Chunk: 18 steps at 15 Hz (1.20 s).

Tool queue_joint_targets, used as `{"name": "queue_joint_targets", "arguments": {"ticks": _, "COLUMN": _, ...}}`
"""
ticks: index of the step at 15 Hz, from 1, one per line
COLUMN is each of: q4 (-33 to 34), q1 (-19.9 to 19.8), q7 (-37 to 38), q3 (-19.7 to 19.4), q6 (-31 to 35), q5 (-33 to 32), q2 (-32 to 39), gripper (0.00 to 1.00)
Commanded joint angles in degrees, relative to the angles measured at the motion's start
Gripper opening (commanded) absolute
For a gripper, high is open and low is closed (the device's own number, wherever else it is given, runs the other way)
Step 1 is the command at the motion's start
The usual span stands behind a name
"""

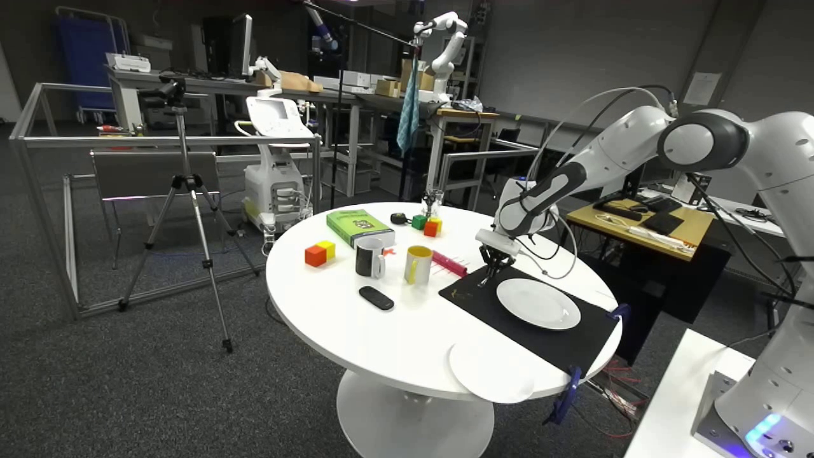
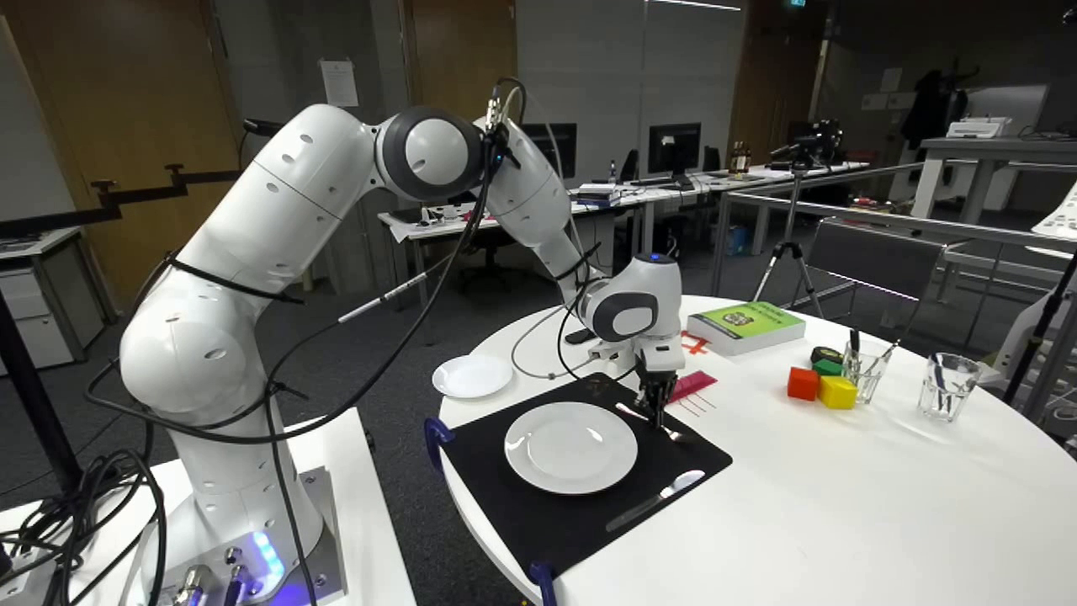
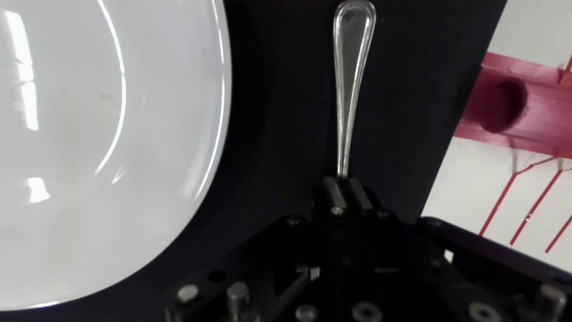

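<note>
My gripper [image 3: 346, 192] points down with its fingers closed on the thin neck of a silver utensil [image 3: 351, 53]. The utensil's handle reaches away from the fingertips in the wrist view; its head is hidden there by the gripper. In an exterior view the utensil [image 2: 629, 411] lies at or just above the black mat [image 2: 522, 526], and its head looks fork-like. A large white plate [image 2: 572, 446] rests on the mat beside my gripper [image 2: 656, 419]. A silver knife [image 2: 656, 500] lies across the mat's other side. My gripper [image 1: 486, 277] also shows beside the plate [image 1: 537, 304] in an exterior view.
A pink bar [image 2: 692, 385] with red lines lies just off the mat. Blue clamps [image 2: 436, 442] grip the table edge. A small white plate [image 2: 473, 376], two mugs [image 1: 418, 264], a black remote [image 1: 376, 298], a green book [image 1: 359, 228], coloured cubes [image 2: 838, 391] and glasses [image 2: 944, 391] stand around.
</note>
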Motion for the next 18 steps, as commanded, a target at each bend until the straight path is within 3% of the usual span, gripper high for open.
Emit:
{"name": "queue_joint_targets", "arguments": {"ticks": 1, "q4": 0.1, "q1": 0.3, "q7": -1.7, "q3": -0.4, "q6": -1.6, "q5": -0.1, "q2": -1.1, "gripper": 0.01}}
{"name": "queue_joint_targets", "arguments": {"ticks": 18, "q4": -4.6, "q1": 4.6, "q7": -13.8, "q3": 0.6, "q6": -4.0, "q5": -4.6, "q2": -11.3, "gripper": 0.01}}
